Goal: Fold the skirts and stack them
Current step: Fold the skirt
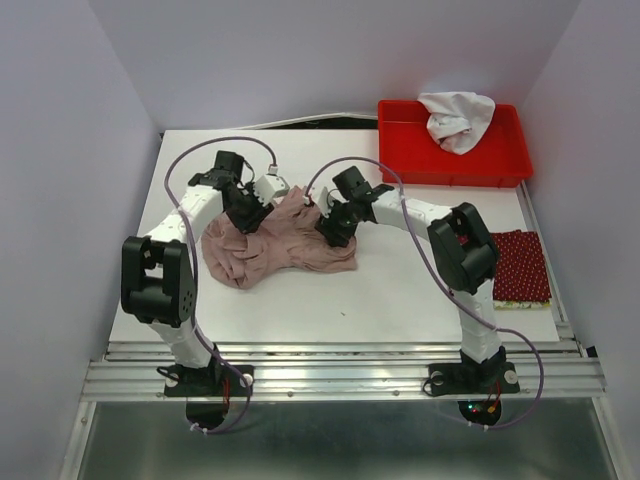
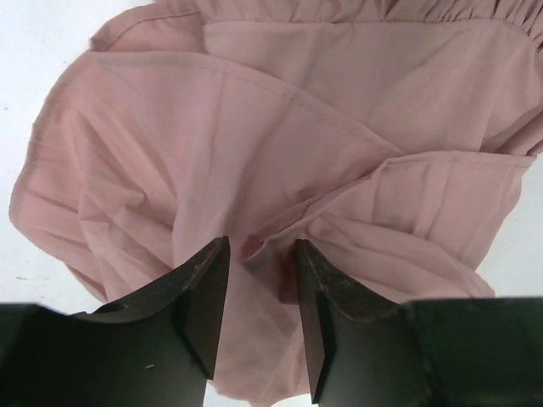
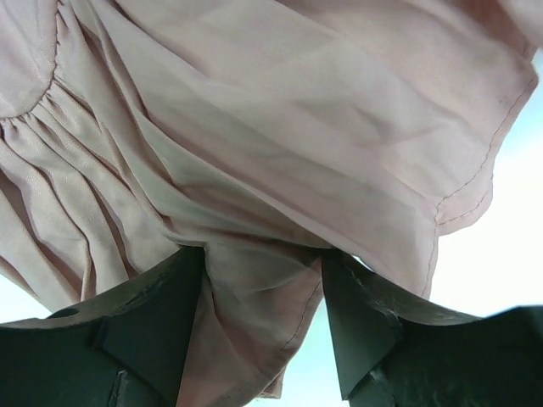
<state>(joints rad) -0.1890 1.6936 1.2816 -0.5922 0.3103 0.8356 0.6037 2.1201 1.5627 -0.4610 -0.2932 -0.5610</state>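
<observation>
Left gripper [image 2: 261, 292] and right gripper [image 3: 263, 292] jaws both opening at bunched folds of the pink skirt [image 1: 275, 255], crumpled on the tabletop [image 1: 400, 290] near-left of the red tray [image 1: 400, 160]; risk: uneven pull slips thin cloth, skewing the fold.

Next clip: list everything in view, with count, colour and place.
pink skirt: 1, dusty pink, crumpled at table centre
dotted skirt: 1, dark red with white dots, folded at the table's right edge
patterned skirt: 1, yellow-green, under the dotted skirt, only an edge showing
bin: 1, red, far right
cloth: 1, white, in the bin
table: 1, white
left gripper: 1, black, opening above the pink skirt
right gripper: 1, black, opening at the pink skirt
</observation>
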